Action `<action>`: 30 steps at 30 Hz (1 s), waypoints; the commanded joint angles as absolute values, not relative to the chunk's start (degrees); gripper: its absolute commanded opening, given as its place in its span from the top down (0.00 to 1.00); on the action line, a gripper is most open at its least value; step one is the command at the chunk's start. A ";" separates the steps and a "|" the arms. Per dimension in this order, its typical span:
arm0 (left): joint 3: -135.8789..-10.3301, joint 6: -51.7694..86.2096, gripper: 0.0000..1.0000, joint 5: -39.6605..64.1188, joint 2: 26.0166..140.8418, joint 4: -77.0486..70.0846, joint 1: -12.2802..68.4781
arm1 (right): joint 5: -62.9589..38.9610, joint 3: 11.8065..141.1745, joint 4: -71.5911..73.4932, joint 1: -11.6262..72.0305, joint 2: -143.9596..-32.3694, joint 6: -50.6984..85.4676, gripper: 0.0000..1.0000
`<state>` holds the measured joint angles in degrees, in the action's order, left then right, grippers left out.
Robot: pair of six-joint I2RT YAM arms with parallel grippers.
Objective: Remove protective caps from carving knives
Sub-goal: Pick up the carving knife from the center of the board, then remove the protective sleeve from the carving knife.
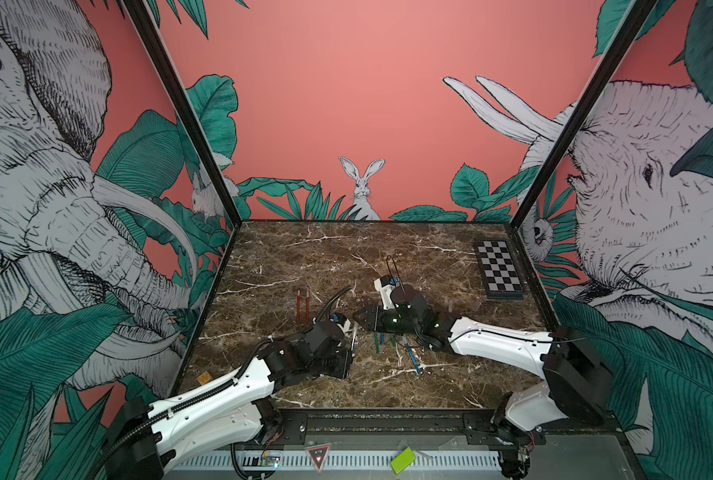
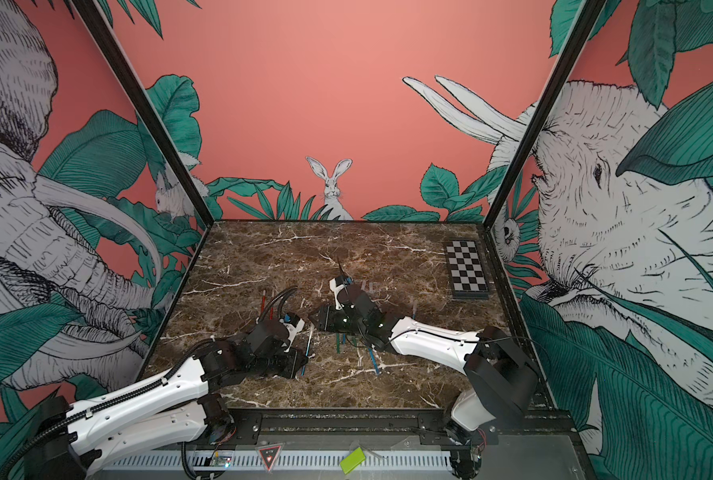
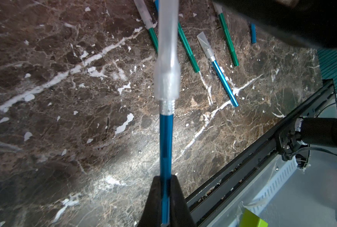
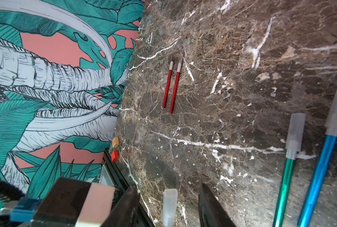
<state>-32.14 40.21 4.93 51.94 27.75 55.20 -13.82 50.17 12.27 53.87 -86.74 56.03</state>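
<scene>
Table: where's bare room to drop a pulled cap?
The back strip of the table, between the red knives and the checkerboard, is bare. So is the front strip by the rail. Crowded: the middle, where green and blue knives lie.

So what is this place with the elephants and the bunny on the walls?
Probably a robot practice booth: the animals are just printed walls, a left arm and right arm are mounted at a marble-look table, and a checkerboard lies in its corner.
</scene>
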 commanded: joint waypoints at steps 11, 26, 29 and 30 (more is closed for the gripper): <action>-31.58 41.47 1.00 4.58 51.68 25.07 55.37 | -13.80 49.41 15.78 55.10 -88.16 56.79 0.67; -32.08 41.66 1.00 4.28 52.29 24.46 55.37 | -13.57 48.87 16.04 55.49 -88.15 56.96 0.79; -32.00 42.00 1.00 4.24 52.02 24.04 55.37 | -13.67 48.74 16.23 55.50 -88.33 57.19 0.80; -31.99 42.14 1.00 4.21 51.86 23.91 55.36 | -13.58 48.57 16.44 55.50 -88.29 57.31 0.80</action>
